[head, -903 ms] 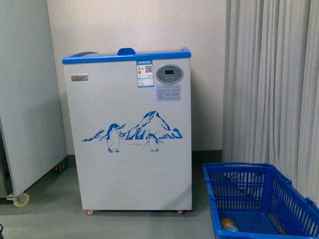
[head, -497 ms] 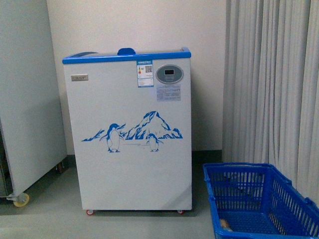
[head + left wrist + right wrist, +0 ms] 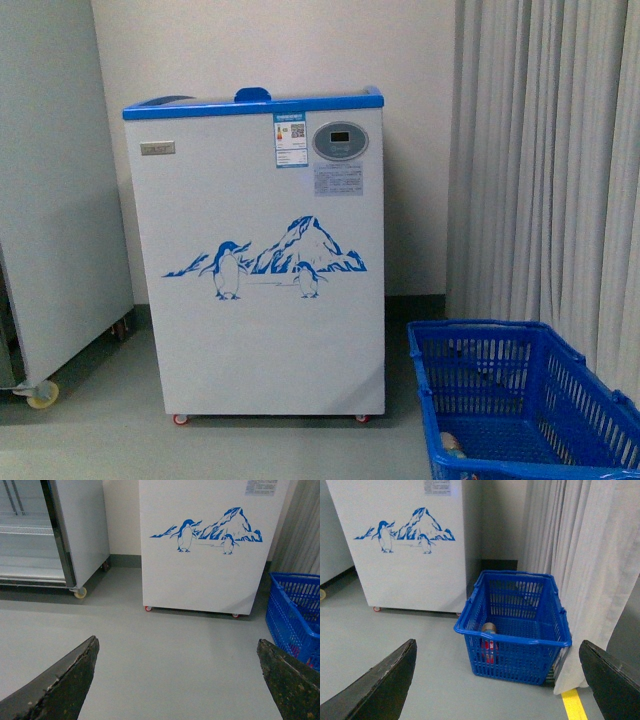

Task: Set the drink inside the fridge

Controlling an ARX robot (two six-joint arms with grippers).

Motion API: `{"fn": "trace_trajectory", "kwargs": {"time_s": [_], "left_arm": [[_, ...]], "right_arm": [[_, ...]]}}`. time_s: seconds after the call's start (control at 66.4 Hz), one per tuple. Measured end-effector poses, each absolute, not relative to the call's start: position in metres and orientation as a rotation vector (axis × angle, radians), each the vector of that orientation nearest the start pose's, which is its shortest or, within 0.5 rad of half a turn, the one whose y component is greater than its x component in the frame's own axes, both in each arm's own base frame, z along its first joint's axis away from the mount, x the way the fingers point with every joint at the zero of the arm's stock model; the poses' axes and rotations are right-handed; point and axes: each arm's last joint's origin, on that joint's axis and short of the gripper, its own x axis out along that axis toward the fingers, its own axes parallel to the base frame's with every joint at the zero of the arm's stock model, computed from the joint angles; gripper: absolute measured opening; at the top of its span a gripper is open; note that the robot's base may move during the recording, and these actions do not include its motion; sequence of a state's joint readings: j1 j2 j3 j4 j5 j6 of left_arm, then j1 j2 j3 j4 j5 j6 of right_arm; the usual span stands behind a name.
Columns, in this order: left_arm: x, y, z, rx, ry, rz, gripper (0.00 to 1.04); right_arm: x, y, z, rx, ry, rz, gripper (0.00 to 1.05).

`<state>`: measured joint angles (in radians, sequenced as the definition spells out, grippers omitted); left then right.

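Drink (image 3: 489, 628) inside basket (image 3: 520, 641), against its near wall on the fridge (image 3: 410, 555) side, ahead of and below right hand (image 3: 497, 644), the nearer one. Right hand and left hand (image 3: 177, 641) spread wide, empty. Long axis apparently upright, but body masked by mesh; barely visible in front view.

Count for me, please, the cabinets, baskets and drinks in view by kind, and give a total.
Chest fridge: 1
Tall cabinet: 1
Blue basket: 1
Drink, standing in the basket: 1
Total: 4
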<state>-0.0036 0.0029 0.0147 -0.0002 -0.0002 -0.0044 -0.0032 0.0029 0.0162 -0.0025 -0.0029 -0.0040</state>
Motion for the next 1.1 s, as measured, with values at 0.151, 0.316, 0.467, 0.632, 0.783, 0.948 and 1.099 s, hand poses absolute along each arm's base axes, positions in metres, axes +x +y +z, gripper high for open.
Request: {"fn": "trace_trajectory", "kwargs": {"time_s": [0.151, 0.316, 0.467, 0.632, 0.783, 0.948, 1.099], "left_arm": [[0.097, -0.0003, 0.1683, -0.004, -0.012, -0.003, 0.97], [0.097, -0.0003, 0.1683, -0.004, -0.012, -0.003, 0.97], [0.097, -0.0003, 0.1683, -0.004, -0.012, -0.003, 0.97], [0.097, -0.0003, 0.1683, -0.004, -0.012, -0.003, 0.97], [0.097, -0.0003, 0.1683, -0.004, -0.012, -0.003, 0.97], [0.097, -0.0003, 0.1683, -0.004, -0.012, -0.003, 0.97], [0.097, -0.0003, 0.1683, -0.004, -0.012, -0.003, 0.97]], "right_arm": [[0.0968, -0.0002, 0.1686, -0.004, -0.011, 0.0, 0.97], [0.0968, -0.0002, 0.1686, -0.004, -0.011, 0.0, 0.97], [0.0968, -0.0002, 0.1686, -0.004, -0.011, 0.0, 0.97], [0.0969, -0.0002, 0.1686, -0.004, -0.011, 0.0, 0.97], [0.0969, -0.0002, 0.1686, -0.004, -0.011, 0.0, 0.97], [0.0969, -0.0002, 0.1686, -0.004, -0.011, 0.0, 0.97], [0.0969, -0.0002, 0.1686, -0.004, -0.011, 0.0, 0.97]]}}
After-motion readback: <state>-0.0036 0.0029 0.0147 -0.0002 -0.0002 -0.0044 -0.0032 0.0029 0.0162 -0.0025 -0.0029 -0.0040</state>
